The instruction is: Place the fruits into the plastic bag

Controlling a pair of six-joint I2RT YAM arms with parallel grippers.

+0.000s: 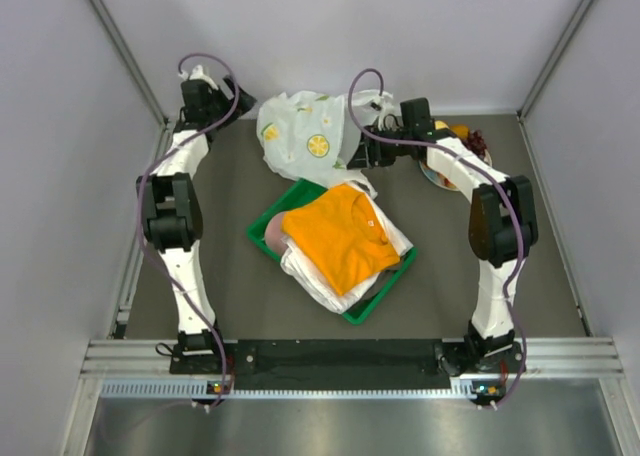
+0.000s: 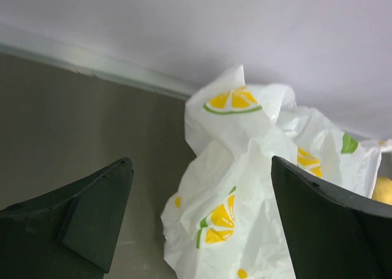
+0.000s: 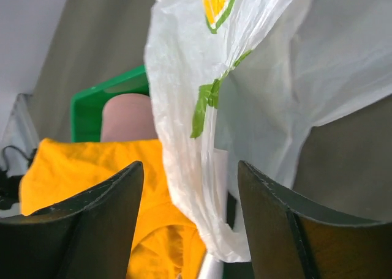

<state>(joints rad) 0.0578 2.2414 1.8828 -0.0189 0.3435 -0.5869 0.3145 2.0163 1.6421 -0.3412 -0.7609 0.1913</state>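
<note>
1. plastic bag (image 1: 300, 131) — thin, white and crinkled, printed with green-rimmed yellow citrus slices. It lies bunched at upper centre of the top view, close to the far wall. Its lower edge sits just above the top corner of the green tray (image 1: 380, 301).

2. fruits (image 1: 458, 134) — heaped on a pale plate (image 1: 436, 174) at upper right of the top view, just right of the bag and partly hidden by the right arm. A yellow piece, an orange piece and a dark cluster can be made out; the rest is too small to tell. In the left wrist view a yellow rounded piece (image 2: 383, 190) shows at the right edge, past the bag.

3. left gripper (image 2: 201, 163) — fingers spread wide with nothing between them. The bag fills the centre and right of the left wrist view ahead of the fingers. Whether the right finger touches the film cannot be told.

4. right gripper (image 3: 190, 166) — fingers apart. A hanging fold of the bag drops through the gap between them. Whether either finger touches the film cannot be told.

5. Tray contents, centre of the top view: a folded orange garment (image 1: 340, 236) on top of white clothes (image 1: 320, 281), with a pink rounded item (image 1: 273, 234) at the tray's left end.

6. table (image 1: 220, 206) — dark grey surface under everything.
</note>
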